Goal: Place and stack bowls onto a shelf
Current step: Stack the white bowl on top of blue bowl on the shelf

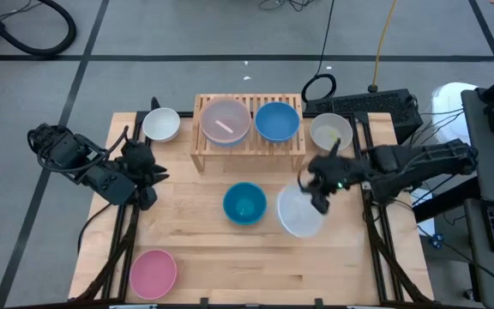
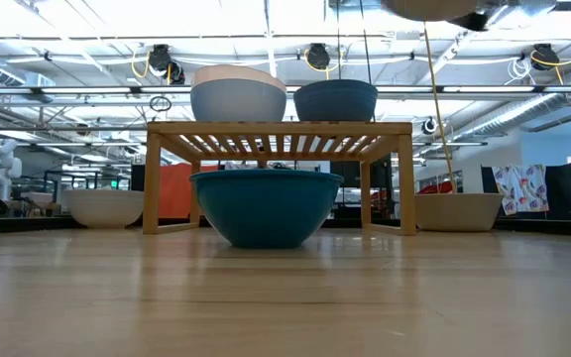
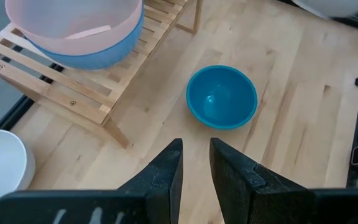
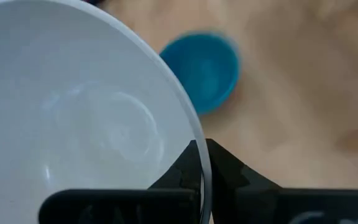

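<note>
My right gripper [image 1: 317,196] is shut on a white bowl [image 1: 301,212], which hangs high above the table and shows at the top of the low view [image 2: 429,8]. A teal-blue bowl [image 1: 244,203] stands on the table in front of the shelf [image 1: 249,148]. On the shelf's slatted top sit a peach bowl nested in a light blue one [image 1: 224,120] and a blue bowl [image 1: 277,120]. My left gripper [image 3: 196,155] waits near the table's left side, a narrow gap between its fingers, holding nothing. My right gripper pinches the white bowl's rim [image 4: 199,146], one finger inside the bowl and one outside. The fingers come from the table's right side, and the bowl reaches out past them toward the teal-blue bowl. It is lifted clear of the table, mouth up.
A white bowl [image 1: 161,124] stands left of the shelf, another pale bowl [image 1: 331,130] right of it, and a pink bowl [image 1: 153,273] near the table's near left corner. Bare tabletop [image 1: 333,266] lies along the near edge. A keyboard [image 1: 363,105] sits beyond the far right corner.
</note>
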Controlling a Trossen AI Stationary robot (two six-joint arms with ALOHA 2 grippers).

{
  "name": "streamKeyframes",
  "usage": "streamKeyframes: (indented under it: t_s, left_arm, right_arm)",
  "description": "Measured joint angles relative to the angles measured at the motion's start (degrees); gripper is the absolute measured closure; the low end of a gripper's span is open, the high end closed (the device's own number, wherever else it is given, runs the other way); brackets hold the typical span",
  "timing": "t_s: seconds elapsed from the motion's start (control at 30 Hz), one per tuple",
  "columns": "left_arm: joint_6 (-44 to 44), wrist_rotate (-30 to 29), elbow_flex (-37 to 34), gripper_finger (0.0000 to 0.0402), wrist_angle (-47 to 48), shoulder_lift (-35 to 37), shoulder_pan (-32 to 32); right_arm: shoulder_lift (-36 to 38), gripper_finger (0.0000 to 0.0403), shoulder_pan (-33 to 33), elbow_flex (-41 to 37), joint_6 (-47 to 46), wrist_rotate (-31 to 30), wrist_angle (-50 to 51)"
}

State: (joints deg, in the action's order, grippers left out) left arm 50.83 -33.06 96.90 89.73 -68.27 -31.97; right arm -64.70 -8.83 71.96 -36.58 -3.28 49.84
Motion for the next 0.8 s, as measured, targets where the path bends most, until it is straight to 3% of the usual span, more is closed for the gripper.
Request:
streamKeyframes:
  t_s: [0.37, 0.8]
  left_arm:
    - [-2.46, 0.0, 0.0, 0.0319, 0.02, 0.0, 0.0]
    - [2.15, -0.02, 0.0, 0.0319, 0.04, 0.02, 0.02]
  right_arm:
    - [-12.46, 0.0403, 17.87, 19.44, 18.53, 2.94, 3.56]
    - [-23.43, 0.0403, 33.7, 47.55, 35.96, 3.74, 15.1]
